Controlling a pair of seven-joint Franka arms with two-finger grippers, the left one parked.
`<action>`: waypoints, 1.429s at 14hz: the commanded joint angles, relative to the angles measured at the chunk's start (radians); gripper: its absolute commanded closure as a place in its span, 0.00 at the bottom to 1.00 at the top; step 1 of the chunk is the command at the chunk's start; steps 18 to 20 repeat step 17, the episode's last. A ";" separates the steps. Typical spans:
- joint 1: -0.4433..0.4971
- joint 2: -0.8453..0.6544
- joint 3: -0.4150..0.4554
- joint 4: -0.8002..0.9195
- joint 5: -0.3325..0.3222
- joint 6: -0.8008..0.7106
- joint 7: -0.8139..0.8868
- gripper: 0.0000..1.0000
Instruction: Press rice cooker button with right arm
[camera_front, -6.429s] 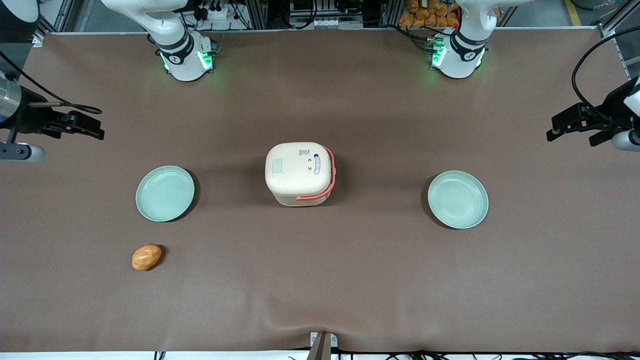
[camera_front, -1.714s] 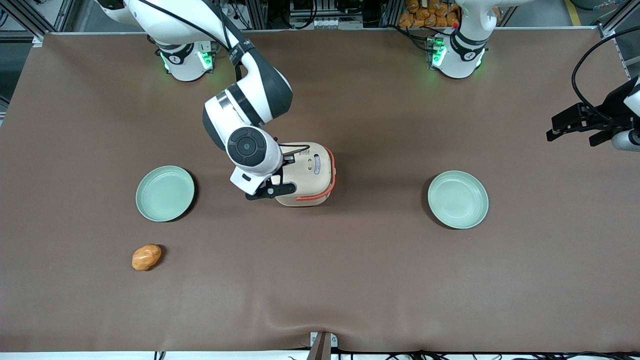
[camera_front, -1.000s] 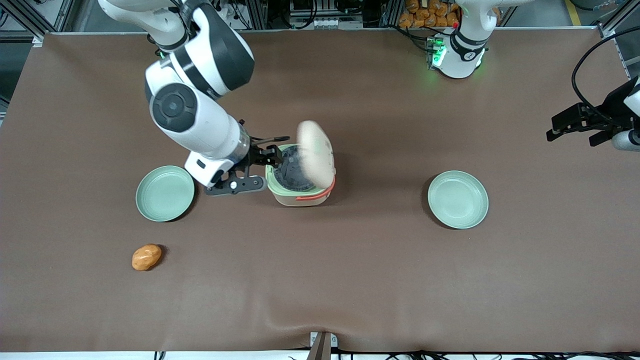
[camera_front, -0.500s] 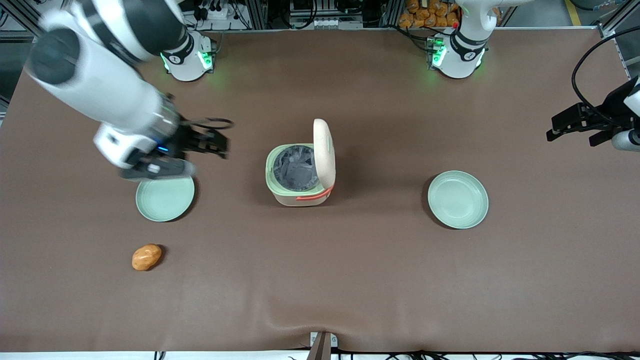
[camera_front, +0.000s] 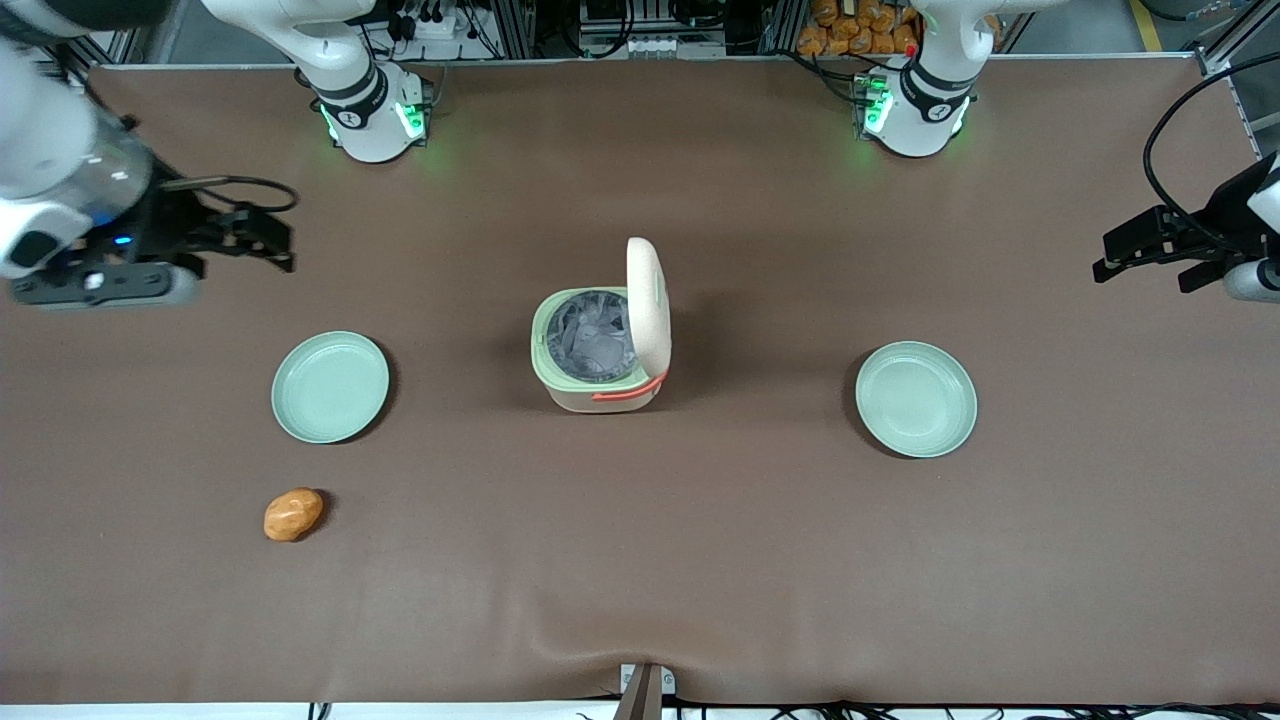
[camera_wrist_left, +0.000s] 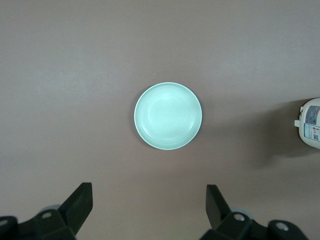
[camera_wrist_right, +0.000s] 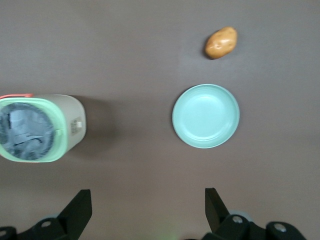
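Cooker lid up, button looks pressed. Fingers spread wide, empty, at cooker's 9–10 o'clock. Risk: arm clipping plate.

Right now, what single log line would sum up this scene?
small cream rice cooker: lid up | black two-finger hand: open, empty, toward working arm's table end | orange potato: on table

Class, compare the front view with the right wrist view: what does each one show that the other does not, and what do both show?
Only the front view shows the raised lid of the rice cooker, the plate toward the parked arm's end, and the right arm with its gripper above the table's working arm's end. Both views show the gripper's fingers spread open. Both show the open cooker, the other plate and the potato.
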 joint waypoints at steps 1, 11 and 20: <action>-0.019 -0.034 -0.067 -0.030 -0.015 0.000 -0.045 0.00; -0.017 -0.040 -0.120 -0.048 -0.038 -0.003 -0.046 0.00; -0.011 -0.050 -0.154 -0.048 -0.040 -0.003 -0.054 0.00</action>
